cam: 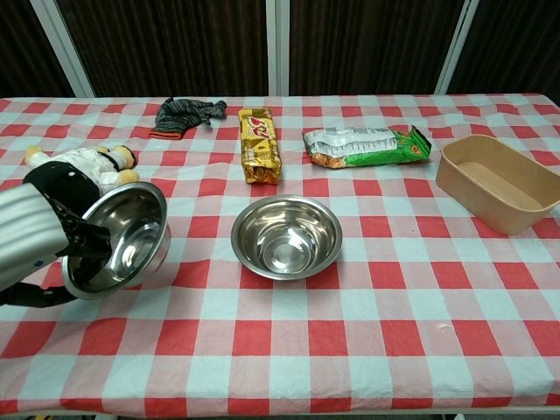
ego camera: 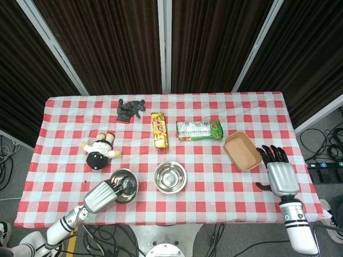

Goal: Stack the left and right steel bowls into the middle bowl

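A red checked table [cam: 350, 350] holds 1 steel middle bowl [cam: 286, 236] at centre. The left hand [cam: 35, 241], partly cut off at the frame edge, grips the left bowl [cam: 118, 241] by its rim, lifted and tilted, partly hiding a plush doll [cam: 83, 162]. The right hand [ego camera: 280, 174] hovers with fingers spread, empty, beside a tan tray [ego camera: 242, 151]. No right-side bowl is visible.
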`<state>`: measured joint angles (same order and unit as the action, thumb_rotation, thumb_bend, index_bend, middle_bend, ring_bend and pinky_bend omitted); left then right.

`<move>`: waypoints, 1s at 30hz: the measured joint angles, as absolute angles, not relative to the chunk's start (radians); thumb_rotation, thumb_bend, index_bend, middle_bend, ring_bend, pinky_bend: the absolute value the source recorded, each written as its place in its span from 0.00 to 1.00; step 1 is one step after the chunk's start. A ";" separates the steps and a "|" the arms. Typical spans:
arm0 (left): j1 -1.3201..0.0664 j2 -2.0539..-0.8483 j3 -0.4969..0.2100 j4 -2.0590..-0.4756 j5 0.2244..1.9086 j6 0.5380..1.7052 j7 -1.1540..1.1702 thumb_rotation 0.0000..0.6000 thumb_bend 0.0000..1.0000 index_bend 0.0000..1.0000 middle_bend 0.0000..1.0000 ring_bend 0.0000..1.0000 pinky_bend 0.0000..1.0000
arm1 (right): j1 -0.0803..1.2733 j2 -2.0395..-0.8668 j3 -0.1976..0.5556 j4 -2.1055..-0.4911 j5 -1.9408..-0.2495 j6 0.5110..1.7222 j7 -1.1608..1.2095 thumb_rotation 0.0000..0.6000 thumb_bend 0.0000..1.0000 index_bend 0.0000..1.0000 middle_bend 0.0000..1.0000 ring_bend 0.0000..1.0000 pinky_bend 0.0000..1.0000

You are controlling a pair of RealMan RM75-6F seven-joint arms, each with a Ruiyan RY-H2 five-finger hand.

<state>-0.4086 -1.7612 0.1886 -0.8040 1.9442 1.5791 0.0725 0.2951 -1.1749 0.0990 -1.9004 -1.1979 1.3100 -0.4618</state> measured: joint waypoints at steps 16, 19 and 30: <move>-0.594 -1.661 0.089 -1.118 1.943 1.419 0.190 1.00 0.34 0.72 0.72 0.82 0.88 | 0.275 -1.140 0.130 -1.936 -1.270 1.387 -0.393 1.00 0.00 0.11 0.08 0.00 0.05; -0.627 -1.663 0.071 -1.156 1.938 1.374 0.215 1.00 0.34 0.72 0.72 0.82 0.88 | 0.268 -1.140 0.137 -1.935 -1.297 1.413 -0.374 1.00 0.00 0.11 0.08 0.00 0.05; -0.714 -1.737 0.022 -1.148 1.898 1.255 0.229 1.00 0.34 0.73 0.73 0.82 0.88 | 0.226 -1.125 0.151 -1.935 -1.386 1.502 -0.305 1.00 0.00 0.11 0.09 0.00 0.05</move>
